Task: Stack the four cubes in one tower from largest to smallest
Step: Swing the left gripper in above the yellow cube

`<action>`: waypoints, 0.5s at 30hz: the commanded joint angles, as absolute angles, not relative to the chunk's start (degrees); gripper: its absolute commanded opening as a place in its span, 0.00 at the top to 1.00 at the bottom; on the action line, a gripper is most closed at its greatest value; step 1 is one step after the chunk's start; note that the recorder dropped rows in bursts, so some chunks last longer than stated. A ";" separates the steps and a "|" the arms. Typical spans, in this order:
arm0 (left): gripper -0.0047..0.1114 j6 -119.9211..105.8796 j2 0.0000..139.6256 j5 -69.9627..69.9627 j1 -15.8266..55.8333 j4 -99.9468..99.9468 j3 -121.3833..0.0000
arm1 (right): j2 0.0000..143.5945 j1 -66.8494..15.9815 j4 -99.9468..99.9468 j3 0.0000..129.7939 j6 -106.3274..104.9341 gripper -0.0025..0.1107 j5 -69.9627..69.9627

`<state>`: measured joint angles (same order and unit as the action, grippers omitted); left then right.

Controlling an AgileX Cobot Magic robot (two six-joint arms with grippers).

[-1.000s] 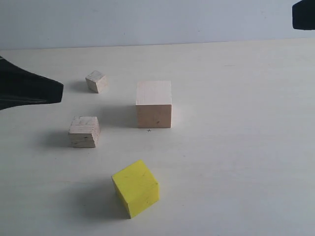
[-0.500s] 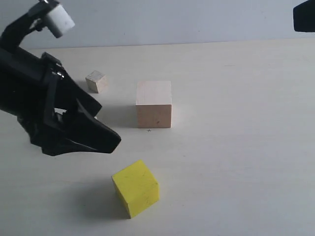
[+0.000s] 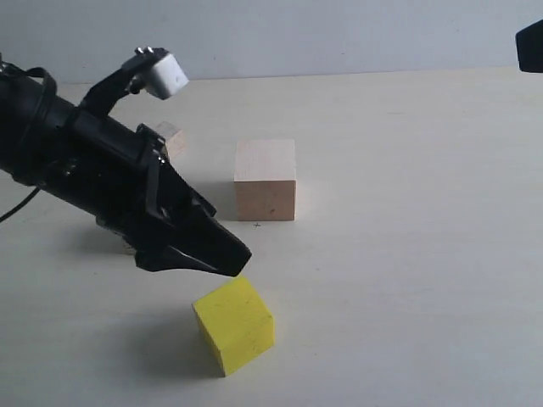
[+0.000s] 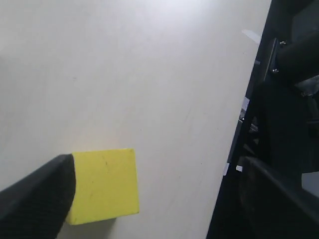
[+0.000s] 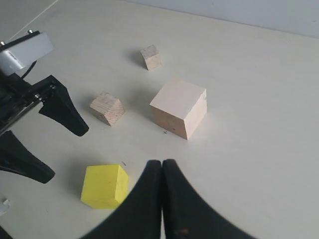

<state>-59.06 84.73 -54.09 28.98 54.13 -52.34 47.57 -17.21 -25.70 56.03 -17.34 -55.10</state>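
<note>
Left of the large cube (image 3: 265, 180), the left gripper (image 5: 65, 155), jaws apart, is screening the grained cube (image 5: 107, 108); the right gripper (image 5: 162, 167) is pressing its jaws together.

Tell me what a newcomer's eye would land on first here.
The black left gripper, open, looms close by the bright yellow cube, low in the exterior view. Beyond them, the large pale wooden cube stands by itself mid-view with nothing on top.
</note>
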 commanded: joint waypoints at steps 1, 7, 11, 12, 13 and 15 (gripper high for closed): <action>0.22 -59.58 87.72 -53.47 30.51 55.56 -52.69 | 47.32 -16.95 -25.05 55.84 -17.81 0.98 -55.93; 0.22 -59.19 89.98 -45.13 35.21 50.74 -52.69 | 47.32 -16.95 -25.05 55.84 -17.92 0.98 -57.01; 0.22 -55.55 90.76 -42.07 38.49 44.97 -52.69 | 47.32 -16.95 -25.05 55.84 -17.92 0.98 -57.25; 0.22 -54.08 90.76 -39.32 39.36 40.67 -52.69 | 47.32 -16.95 -25.05 55.84 -17.92 0.98 -57.25; 0.22 -53.81 90.76 -38.59 39.40 39.53 -52.69 | 47.32 -16.95 -25.05 55.84 -17.92 0.98 -57.25; 0.22 -53.60 90.76 -38.48 39.40 39.40 -52.69 | 47.32 -16.95 -25.05 55.84 -17.92 0.98 -57.25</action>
